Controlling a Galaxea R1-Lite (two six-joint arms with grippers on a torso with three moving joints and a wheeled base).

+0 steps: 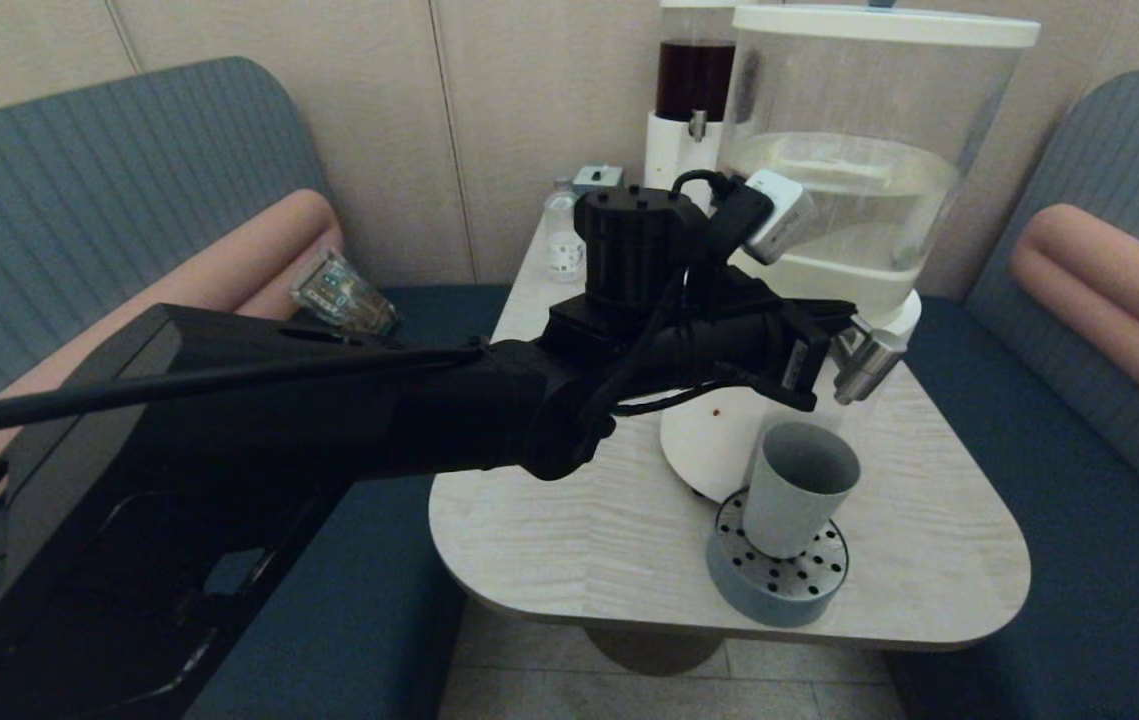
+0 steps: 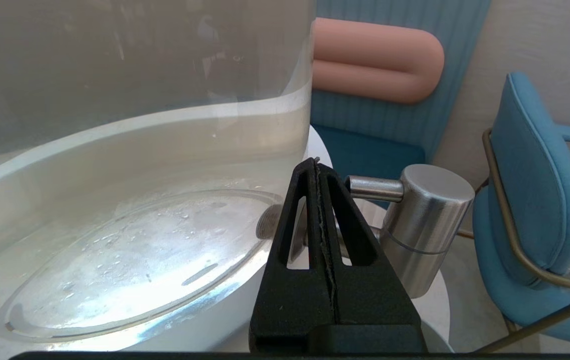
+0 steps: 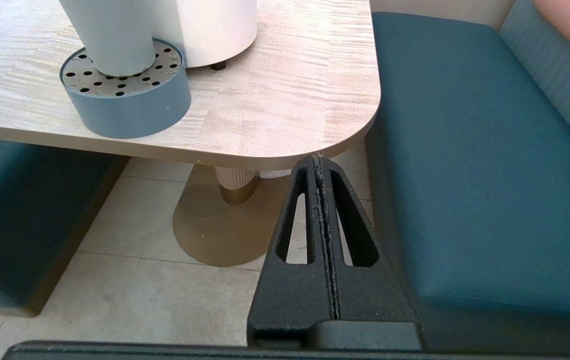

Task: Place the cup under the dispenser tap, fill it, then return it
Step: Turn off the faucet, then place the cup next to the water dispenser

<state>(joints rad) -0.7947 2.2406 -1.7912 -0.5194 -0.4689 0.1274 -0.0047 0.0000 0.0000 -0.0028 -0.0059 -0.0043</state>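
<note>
Your cup (image 1: 797, 485) stands upright on the perforated drip tray (image 1: 777, 590) near the desk (image 1: 569, 520) front edge, directly below the tap (image 1: 864, 367), so it is set to catch the stream. Your left gripper (image 2: 318, 165) is clenched on nothing, its tips just beside the tap's steel stem at the tank (image 1: 854, 150) base (a closed gripper makes a firm pusher for working the tap, in my judgement). Whether it touches the tap yet, you cannot tell. No liquid shows falling, so filling looks not yet begun. Your right gripper (image 3: 319, 159), also clenched and empty, is parked low off the desk's corner, over the floor beside the bench (image 3: 470, 165), out of the way.
</note>
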